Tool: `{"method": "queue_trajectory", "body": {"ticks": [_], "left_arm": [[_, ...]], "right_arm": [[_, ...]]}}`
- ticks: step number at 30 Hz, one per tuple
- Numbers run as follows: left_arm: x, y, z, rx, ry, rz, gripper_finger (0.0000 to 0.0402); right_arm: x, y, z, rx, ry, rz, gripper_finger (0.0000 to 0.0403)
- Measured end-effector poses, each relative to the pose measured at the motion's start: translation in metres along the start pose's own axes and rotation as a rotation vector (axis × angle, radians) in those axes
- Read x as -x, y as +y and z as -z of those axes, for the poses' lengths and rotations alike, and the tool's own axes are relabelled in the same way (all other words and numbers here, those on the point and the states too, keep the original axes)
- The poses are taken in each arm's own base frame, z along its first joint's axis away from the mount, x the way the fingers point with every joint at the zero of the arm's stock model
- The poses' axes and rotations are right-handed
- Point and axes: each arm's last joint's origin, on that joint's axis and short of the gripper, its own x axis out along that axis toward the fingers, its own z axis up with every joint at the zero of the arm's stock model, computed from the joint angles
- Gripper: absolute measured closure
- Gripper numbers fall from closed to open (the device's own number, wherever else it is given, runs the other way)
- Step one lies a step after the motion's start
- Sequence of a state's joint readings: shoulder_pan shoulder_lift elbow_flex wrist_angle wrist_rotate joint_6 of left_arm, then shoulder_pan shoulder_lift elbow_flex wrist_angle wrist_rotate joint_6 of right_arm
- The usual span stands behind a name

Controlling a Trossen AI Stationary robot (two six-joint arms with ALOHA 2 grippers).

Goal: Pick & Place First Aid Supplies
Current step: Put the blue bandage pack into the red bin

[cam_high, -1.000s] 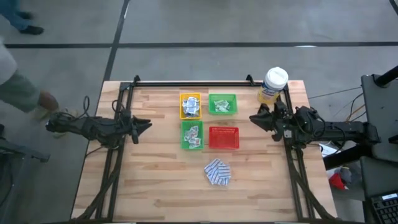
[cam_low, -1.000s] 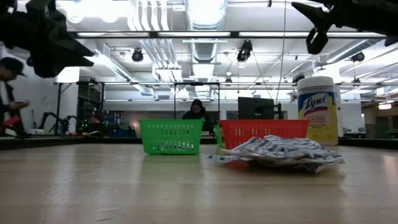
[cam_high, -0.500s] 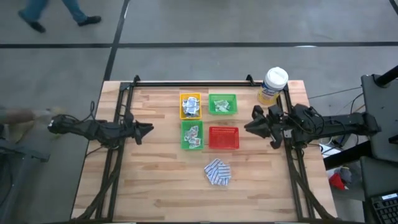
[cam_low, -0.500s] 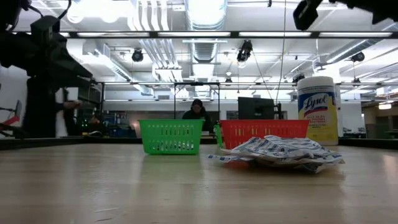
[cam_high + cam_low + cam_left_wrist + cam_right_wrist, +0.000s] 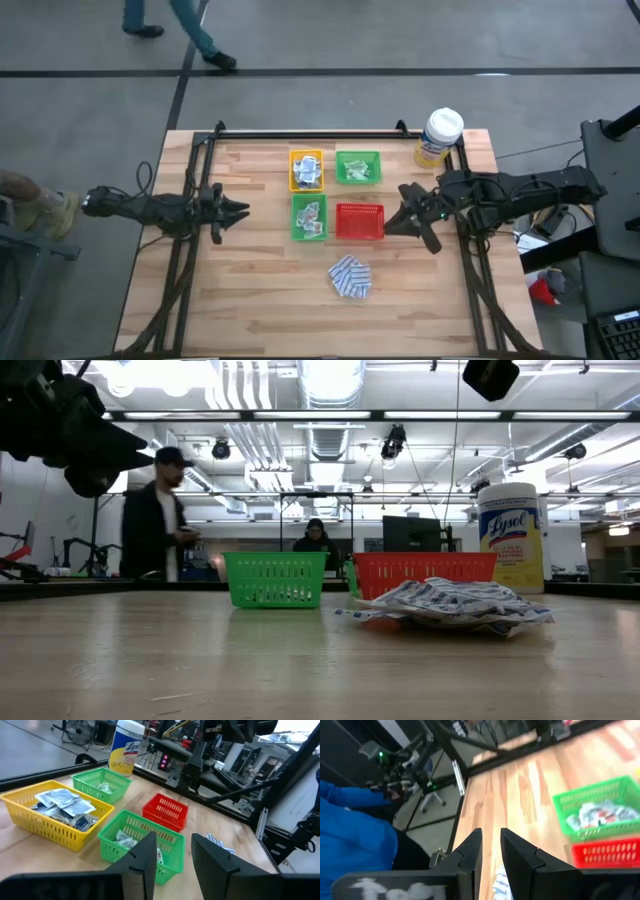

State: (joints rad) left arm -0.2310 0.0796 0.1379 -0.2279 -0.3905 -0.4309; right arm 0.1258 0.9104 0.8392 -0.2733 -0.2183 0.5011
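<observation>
1. Your right gripper [image 5: 408, 216] is hanging above the table just right of the red tray [image 5: 359, 221], its fingers [image 5: 470, 851] standing narrowly apart and holding nothing.
2. Your left gripper [image 5: 238, 209] is waiting left of the trays, fingers [image 5: 145, 855] parted a little, empty.
3. A loose pile of blue-and-white packets [image 5: 350, 277] is lying on the wooden table [image 5: 250, 300], in front of the red tray.
4. More packets are sitting in the yellow tray [image 5: 306, 169] and both green trays [image 5: 357, 167].
</observation>
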Motion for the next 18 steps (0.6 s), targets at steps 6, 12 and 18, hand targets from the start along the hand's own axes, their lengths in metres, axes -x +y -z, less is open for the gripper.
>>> {"method": "queue_trajectory", "body": {"ticks": [6, 12, 18], "left_arm": [[0.0, 0.004, 0.01, 0.012, -0.01, 0.017, 0.0287], [0.001, 0.002, 0.01, -0.039, -0.009, 0.113, 0.0287], [0.001, 0.0, 0.011, -0.054, 0.016, 0.181, 0.0287]], "right_arm": [[-0.02, 0.011, -0.003, -0.081, 0.13, 0.019, 0.0335], [-0.043, 0.019, -0.001, -0.145, 0.259, 0.062, 0.0335], [-0.069, 0.022, -0.001, -0.159, 0.329, 0.09, 0.0335]]}}
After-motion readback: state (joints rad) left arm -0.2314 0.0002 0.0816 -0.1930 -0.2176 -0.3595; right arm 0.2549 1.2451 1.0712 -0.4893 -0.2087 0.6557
